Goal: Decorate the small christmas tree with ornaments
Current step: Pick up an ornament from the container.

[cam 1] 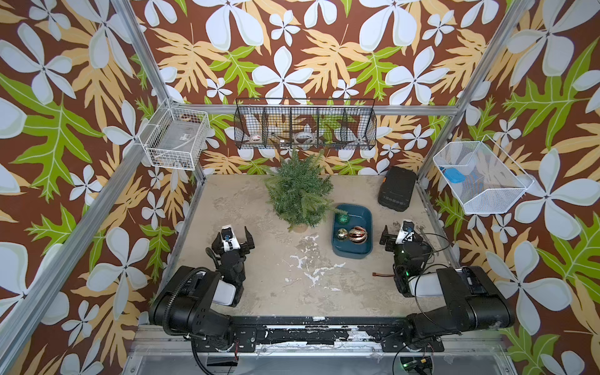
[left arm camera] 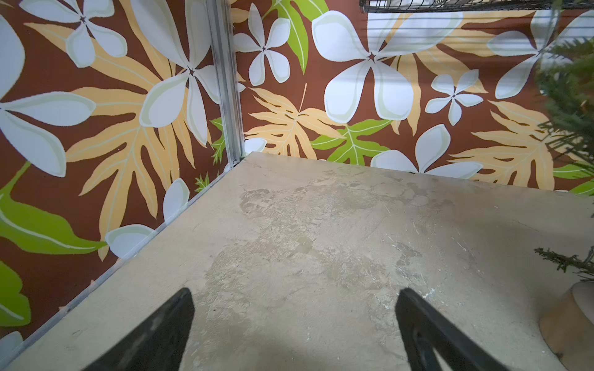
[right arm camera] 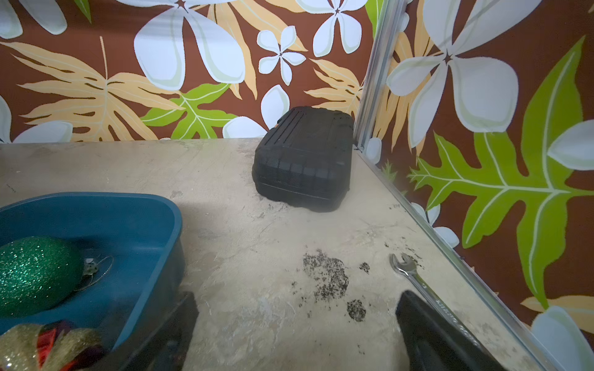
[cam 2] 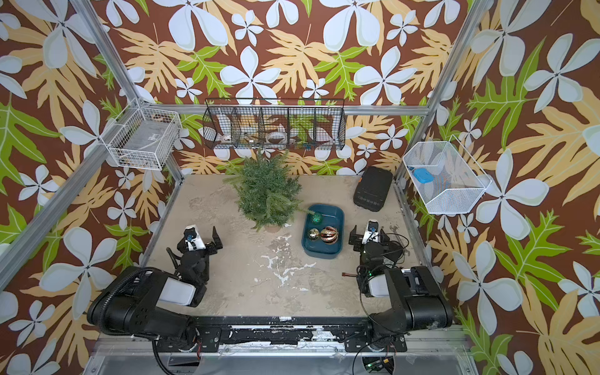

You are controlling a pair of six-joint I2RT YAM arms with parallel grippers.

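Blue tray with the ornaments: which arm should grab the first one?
Right. The right gripper sits open beside the blue plastic tray holding the glittery green ball, plain gold ball and red-and-gold striped bauble. The left gripper, also open, is across the beige table, farther from it.

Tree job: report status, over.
Left jaws, right jaws open, empty. Tree bare; three ornaments in tub. One branch tip overhangs the tub by the green ball.

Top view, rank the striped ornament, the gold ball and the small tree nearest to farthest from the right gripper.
1. Striped ornament, at the tray side nearest the right gripper.
2. Gold ball, beside it in the tray.
3. Small christmas tree, beyond the tray, toward the back.
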